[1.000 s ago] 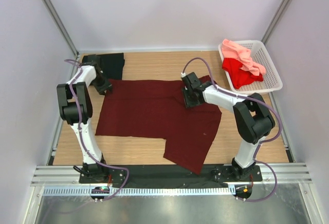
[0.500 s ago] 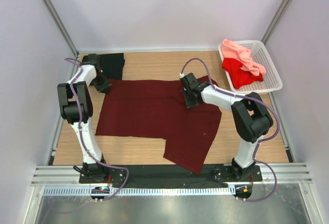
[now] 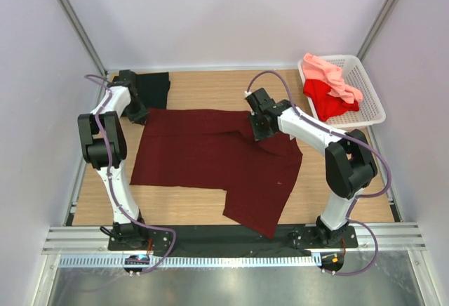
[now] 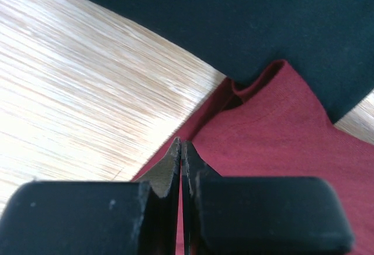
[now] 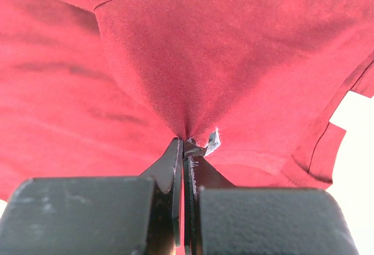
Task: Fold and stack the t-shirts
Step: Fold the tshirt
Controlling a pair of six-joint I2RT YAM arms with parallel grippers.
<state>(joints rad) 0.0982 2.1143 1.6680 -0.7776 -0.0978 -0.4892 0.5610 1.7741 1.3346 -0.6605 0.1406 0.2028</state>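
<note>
A dark maroon t-shirt (image 3: 210,155) lies spread across the middle of the table. My left gripper (image 3: 138,115) is at its far-left corner, its jaws shut over the cloth edge (image 4: 280,126) in the left wrist view. My right gripper (image 3: 261,132) is shut on a pinch near the shirt's far-right side. Folds of maroon cloth (image 5: 204,44) run into its tips (image 5: 186,144), beside a small white label (image 5: 213,141). A black t-shirt (image 3: 154,88) lies folded at the far left, just behind the left gripper (image 4: 181,145). A salmon pink t-shirt (image 3: 330,74) and a bright red one (image 3: 326,99) lie in the basket.
The white lattice basket (image 3: 368,88) stands at the far right corner. Bare wooden table (image 3: 210,88) shows behind the maroon shirt and along its right side (image 3: 337,194). Pale walls close in the table on three sides.
Both grippers have closed, the right one on the maroon shirt. The right gripper has drawn a little toward the back, pulling the cloth up with it. The left has barely moved.
</note>
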